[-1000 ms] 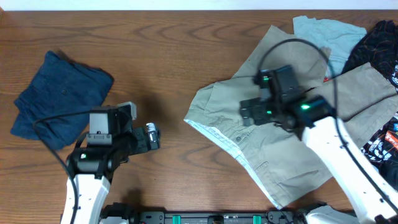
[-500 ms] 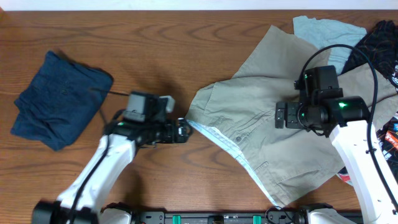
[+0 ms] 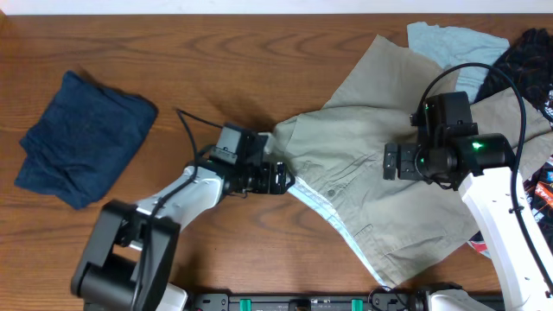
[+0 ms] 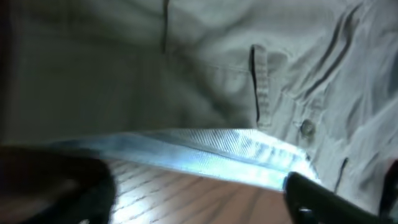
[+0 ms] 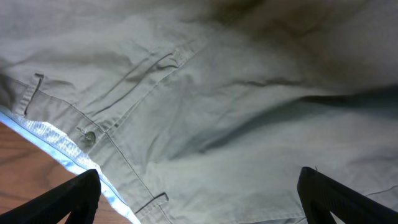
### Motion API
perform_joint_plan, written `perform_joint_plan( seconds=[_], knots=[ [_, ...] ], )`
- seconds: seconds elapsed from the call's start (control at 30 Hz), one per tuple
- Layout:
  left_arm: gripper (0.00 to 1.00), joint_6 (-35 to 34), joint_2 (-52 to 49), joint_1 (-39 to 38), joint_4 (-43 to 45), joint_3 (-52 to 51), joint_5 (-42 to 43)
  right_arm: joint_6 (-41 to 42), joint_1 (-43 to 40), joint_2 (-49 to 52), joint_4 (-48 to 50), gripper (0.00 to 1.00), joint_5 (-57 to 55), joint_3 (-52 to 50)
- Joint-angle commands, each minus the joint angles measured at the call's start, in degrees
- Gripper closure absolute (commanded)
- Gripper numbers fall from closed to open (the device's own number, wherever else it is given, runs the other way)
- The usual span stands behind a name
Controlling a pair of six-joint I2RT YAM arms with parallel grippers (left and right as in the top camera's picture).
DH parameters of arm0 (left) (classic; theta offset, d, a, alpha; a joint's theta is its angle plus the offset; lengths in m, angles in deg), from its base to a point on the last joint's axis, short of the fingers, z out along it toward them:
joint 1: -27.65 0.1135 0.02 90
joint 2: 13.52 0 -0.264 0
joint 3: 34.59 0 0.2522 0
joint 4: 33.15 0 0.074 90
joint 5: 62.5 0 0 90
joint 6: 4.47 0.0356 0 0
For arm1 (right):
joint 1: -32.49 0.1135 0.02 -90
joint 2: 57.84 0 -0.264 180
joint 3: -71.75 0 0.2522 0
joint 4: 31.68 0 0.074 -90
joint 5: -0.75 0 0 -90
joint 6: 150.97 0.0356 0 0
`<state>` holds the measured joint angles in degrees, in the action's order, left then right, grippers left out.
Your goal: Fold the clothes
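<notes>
Slippage is the main risk: the large khaki-beige cotton shorts (image 3: 363, 173) lie spread flat toward the table's 3 o'clock side. The left gripper (image 3: 278, 178) sits at their 9 o'clock corner, fingers wide apart, straddling the pale striped lining (image 4: 211, 146) of the waistband without clamping it. If it pinches only that thin turned-out edge, the cloth could pull free, or one layer could lift alone off the brown wooden table (image 3: 259, 69) and skew the fold. The right gripper (image 3: 390, 161) hovers over the shorts' middle, likewise spread and empty; closing there would grip only air, well above the fabric. The folded dark-navy garment (image 3: 82, 138) rests well apart at 9 o'clock. At 1 o'clock the light-blue piece (image 3: 449, 39) and the black printed piece (image 3: 518, 60) are partly tucked under the shorts, the latter also cut off by the frame, as is the red-and-black printed piece (image 3: 543, 194) at 3 o'clock. The right arm hides part of one leg. The left wrist view is too blurred to tell whether the fingertips touch cloth.
</notes>
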<state>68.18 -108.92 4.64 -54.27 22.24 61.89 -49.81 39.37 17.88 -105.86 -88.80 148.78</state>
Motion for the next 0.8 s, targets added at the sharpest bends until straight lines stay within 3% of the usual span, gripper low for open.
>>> perform_joint_plan(
  seconds=[0.0, 0.13, 0.17, 0.43, 0.77],
  knots=[
    [0.35, -1.20, -2.29, -1.99, -0.61, -0.20, -0.70, 0.57, -0.59, -0.42, -0.07, 0.01, -0.76, 0.44],
    [0.89, -1.18, -2.27, -2.23, 0.48, -0.17, -0.74, 0.59, -0.59, -0.42, -0.09, 0.01, -2.99, 0.44],
    [0.94, -1.18, -2.21, -1.73, 0.94, -0.15, -0.74, 0.61, -0.59, -0.42, -0.09, 0.01, -3.28, 0.44],
    [0.94, 0.96, -0.76, 7.82, -3.61, 5.01, -1.75, 0.61, -0.61, -0.42, -0.09, 0.01, -5.01, 0.44],
    [0.94, 7.43, -0.28, 20.68, -18.88, 25.81, -15.93, 0.61, -0.61, -0.39, -0.04, 0.01, -4.98, 0.44]
  ],
)
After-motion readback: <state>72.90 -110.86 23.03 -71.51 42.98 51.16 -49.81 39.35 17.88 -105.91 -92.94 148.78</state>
